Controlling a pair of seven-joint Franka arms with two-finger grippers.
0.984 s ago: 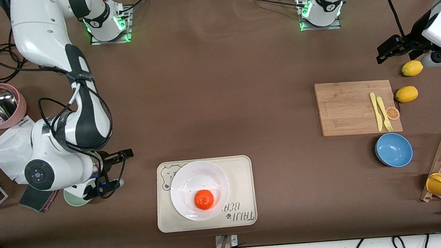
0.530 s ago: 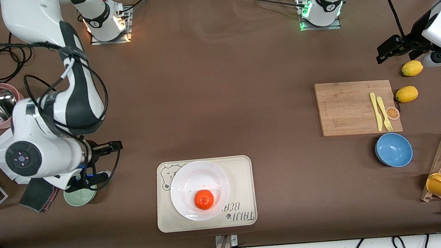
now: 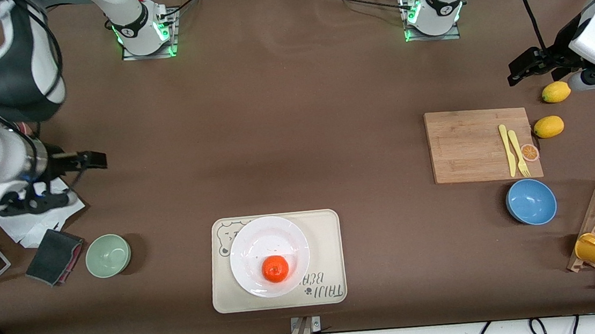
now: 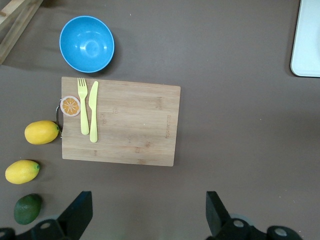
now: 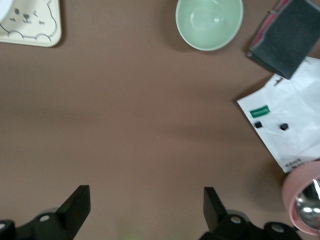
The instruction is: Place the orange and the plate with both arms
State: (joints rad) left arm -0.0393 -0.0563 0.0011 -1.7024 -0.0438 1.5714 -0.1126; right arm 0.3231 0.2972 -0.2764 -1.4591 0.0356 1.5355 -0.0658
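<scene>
Clutter first, from the right arm's end: your right gripper (image 3: pixel 64 182) hangs wide open and empty over the white bag (image 3: pixel 27 220), with the dark sponge (image 3: pixel 53 256) and green bowl (image 3: pixel 108 255) nearer the camera. Mid-surface, the orange (image 3: pixel 275 268) sits on the plate (image 3: pixel 261 240), which rests on the bear-print tray (image 3: pixel 326 250), nothing crowding it. At the left arm's end, your left gripper (image 3: pixel 528 66) hangs wide open and empty near two lemons (image 3: pixel 556 91), beside the cutting board (image 3: pixel 468 146) and blue bowl (image 3: pixel 531 201).
</scene>
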